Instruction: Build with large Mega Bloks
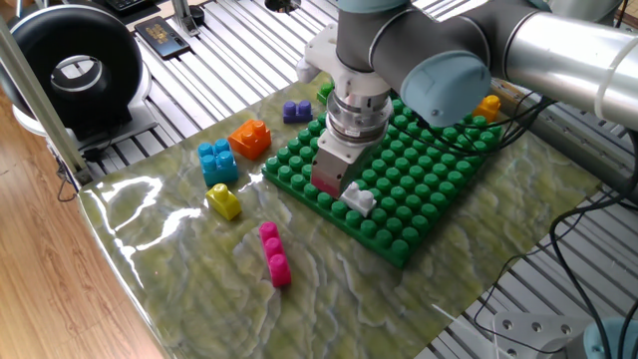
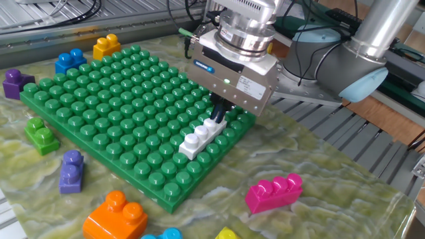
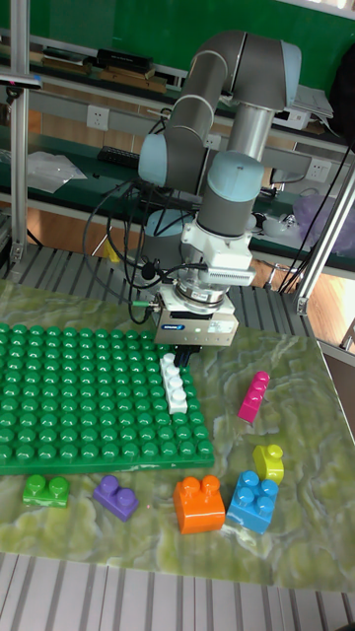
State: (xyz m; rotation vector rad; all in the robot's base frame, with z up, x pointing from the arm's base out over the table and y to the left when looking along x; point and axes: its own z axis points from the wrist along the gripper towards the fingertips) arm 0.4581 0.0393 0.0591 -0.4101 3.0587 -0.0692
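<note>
A long white brick [image 2: 202, 136] is seated on the right edge of the big green baseplate [image 2: 113, 119]. My gripper [image 2: 220, 114] hangs over the brick's far end, fingers close together and just above its last stud, nothing held between them. The tall view shows the same gripper [image 3: 183, 357] over the white brick [image 3: 176, 386]. Loose on the mat lie a pink brick [image 2: 274, 192], an orange brick [image 2: 115, 216], a purple brick [image 2: 71, 170] and a small green brick [image 2: 41, 135].
Past the far corner of the plate sit a dark purple brick [image 2: 14, 81], a blue brick [image 2: 70, 60] and a yellow brick [image 2: 106, 46]. Another blue brick [image 1: 216, 162] and yellow brick [image 1: 224, 201] lie near the mat's left edge. A black round device [image 1: 75, 70] stands off the mat.
</note>
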